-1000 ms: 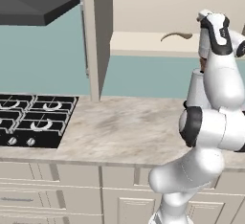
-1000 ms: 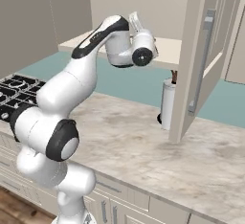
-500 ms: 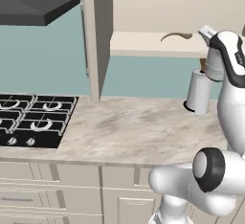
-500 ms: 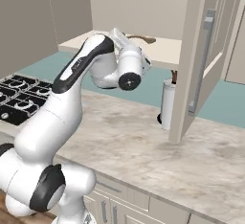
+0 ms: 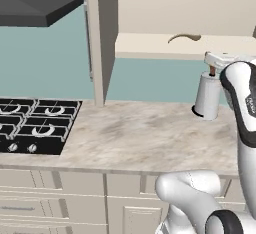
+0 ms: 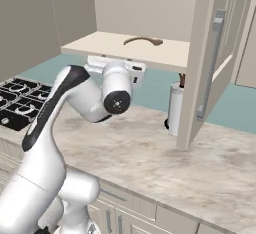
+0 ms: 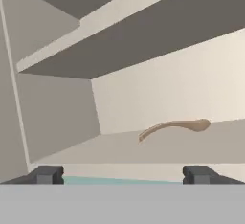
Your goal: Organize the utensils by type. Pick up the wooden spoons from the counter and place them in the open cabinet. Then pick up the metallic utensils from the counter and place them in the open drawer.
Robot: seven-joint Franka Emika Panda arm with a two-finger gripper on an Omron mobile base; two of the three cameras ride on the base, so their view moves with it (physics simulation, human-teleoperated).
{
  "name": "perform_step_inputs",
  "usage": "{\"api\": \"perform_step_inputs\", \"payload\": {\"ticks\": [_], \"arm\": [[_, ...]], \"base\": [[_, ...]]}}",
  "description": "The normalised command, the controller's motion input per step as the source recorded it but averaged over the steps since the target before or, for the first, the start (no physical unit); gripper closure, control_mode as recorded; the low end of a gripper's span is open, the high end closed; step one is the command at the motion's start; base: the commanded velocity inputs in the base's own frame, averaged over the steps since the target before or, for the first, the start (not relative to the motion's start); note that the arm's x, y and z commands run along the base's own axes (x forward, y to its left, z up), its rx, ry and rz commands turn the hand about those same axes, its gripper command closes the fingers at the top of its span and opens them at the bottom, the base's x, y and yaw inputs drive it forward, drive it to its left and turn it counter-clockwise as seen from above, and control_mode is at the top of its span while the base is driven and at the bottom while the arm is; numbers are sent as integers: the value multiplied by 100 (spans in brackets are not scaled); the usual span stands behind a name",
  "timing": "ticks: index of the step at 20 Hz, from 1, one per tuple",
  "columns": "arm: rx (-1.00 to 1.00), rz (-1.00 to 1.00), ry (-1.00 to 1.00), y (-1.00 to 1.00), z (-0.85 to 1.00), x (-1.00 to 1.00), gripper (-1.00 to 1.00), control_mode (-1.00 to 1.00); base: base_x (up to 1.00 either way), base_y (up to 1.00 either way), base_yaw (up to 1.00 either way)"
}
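Note:
A tan wooden spoon (image 5: pixel 184 37) (image 6: pixel 143 40) lies flat on the shelf (image 5: pixel 150 46) of the open cabinet, curved and alone. In the hand view the same wooden spoon (image 7: pixel 174 126) rests a little beyond and above my gripper (image 7: pixel 123 175), which is open with nothing between its fingertips (image 7: pixel 48 174). My hand hangs just below the shelf's front edge, over the marbled counter (image 5: pixel 140 138) (image 6: pixel 150 153). The metallic utensils and the open drawer are out of view.
A white canister (image 5: pixel 207 95) (image 6: pixel 175 109) stands on the counter under the cabinet, close to my hand. The cabinet's open door (image 6: pixel 210 63) juts out at the right. A black stove (image 5: pixel 35 125) and a range hood (image 5: pixel 35 8) are at the left.
My hand has dropped from shelf height to just under the shelf edge and pulled back. The wooden spoon stays on the shelf. The gripper has stayed open.

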Motion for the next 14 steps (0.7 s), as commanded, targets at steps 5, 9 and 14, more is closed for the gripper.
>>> {"api": "perform_step_inputs", "payload": {"ticks": [5, 9, 14], "arm": [[-93, 0, 18, 80, -39, -99, -100, -100], [-94, 0, 36, 94, -49, -65, -100, -100], [-74, 0, 37, 69, -26, -18, -100, -100]], "base": [[0, 0, 0], [0, 0, 0], [0, 0, 0]]}}
